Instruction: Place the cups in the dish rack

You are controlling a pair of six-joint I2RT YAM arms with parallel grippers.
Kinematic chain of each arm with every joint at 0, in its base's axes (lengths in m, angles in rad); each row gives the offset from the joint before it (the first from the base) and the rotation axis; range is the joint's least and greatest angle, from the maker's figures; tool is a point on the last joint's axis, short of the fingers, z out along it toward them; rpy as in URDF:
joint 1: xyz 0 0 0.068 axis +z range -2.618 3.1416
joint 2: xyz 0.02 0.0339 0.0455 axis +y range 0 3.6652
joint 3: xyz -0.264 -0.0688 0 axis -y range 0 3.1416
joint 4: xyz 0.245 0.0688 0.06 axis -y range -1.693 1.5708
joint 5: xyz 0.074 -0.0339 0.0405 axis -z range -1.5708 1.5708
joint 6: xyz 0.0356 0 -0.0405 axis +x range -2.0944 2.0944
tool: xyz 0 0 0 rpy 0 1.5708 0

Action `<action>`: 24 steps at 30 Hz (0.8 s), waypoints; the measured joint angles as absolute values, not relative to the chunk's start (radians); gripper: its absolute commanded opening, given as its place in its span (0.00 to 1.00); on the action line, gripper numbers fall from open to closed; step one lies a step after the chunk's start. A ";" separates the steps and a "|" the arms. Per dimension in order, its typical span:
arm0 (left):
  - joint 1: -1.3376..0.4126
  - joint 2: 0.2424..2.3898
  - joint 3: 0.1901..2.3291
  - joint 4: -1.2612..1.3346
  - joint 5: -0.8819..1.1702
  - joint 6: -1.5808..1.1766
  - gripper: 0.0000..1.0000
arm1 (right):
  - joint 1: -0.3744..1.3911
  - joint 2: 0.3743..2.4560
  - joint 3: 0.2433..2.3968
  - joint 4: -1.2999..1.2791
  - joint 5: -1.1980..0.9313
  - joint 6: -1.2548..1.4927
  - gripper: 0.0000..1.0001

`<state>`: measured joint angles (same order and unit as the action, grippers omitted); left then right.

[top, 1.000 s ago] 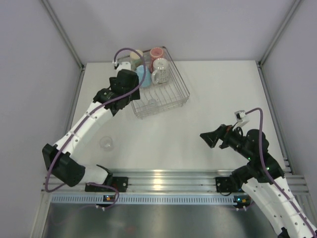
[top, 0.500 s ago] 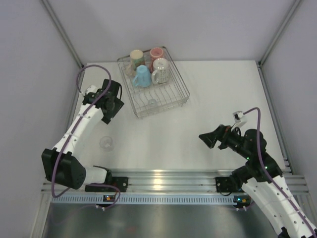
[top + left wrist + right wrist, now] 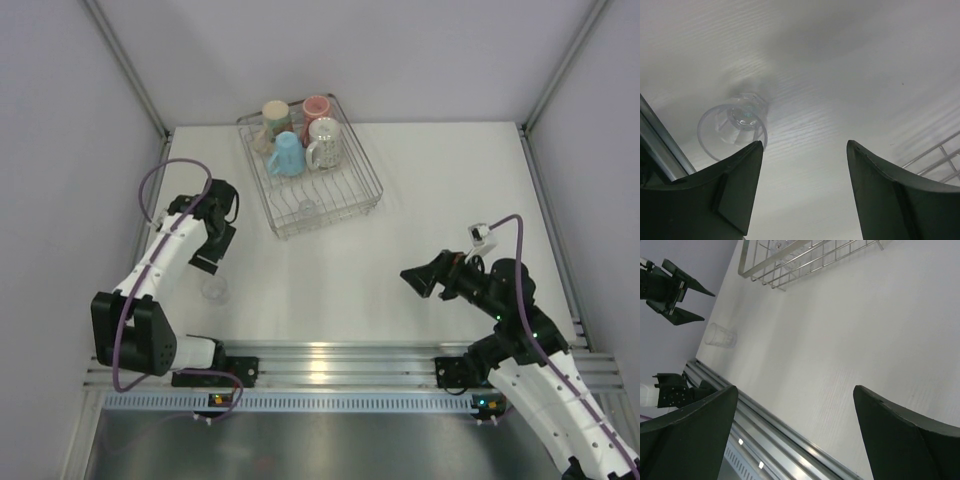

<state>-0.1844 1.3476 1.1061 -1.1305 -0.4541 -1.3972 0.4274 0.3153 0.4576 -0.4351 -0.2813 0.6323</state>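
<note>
The silver wire dish rack (image 3: 372, 192) stands at the table's back middle. It holds a cream-tan cup (image 3: 276, 112), a pink cup (image 3: 317, 106), a light blue cup (image 3: 286, 153), a pale handled mug (image 3: 325, 140) and a small clear tumbler (image 3: 306, 209). Another clear glass tumbler (image 3: 215, 289) stands upright on the table at the near left. My left gripper (image 3: 207, 258) hovers just behind it, open and empty. In the left wrist view the tumbler (image 3: 733, 125) sits beyond the left fingertip of the gripper (image 3: 805, 150). My right gripper (image 3: 412, 280) is open and empty at the near right.
A metal rail (image 3: 330, 352) runs along the near edge. Frame posts (image 3: 125, 65) stand at the back corners. The right wrist view shows the rack (image 3: 790, 265), the tumbler (image 3: 720, 335) and the left gripper (image 3: 680, 295). A rack corner shows in the left wrist view (image 3: 940, 160).
My left arm has drawn back from the rack toward the near left and now hangs over the tumbler on the table. The right arm has barely moved.
</note>
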 measured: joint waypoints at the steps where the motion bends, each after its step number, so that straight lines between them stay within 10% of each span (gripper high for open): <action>1: -0.176 1.346 1.089 -1.131 -0.454 -1.403 0.73 | 0.427 0.322 0.458 -0.434 -0.281 0.632 0.99; 16: -0.147 1.371 0.947 -1.121 -0.441 -1.443 0.66 | 0.427 0.371 0.458 -0.409 -0.283 0.632 0.99; 24: -0.146 1.416 0.895 -1.069 -0.404 -1.444 0.00 | 0.427 0.382 0.458 -0.402 -0.286 0.636 1.00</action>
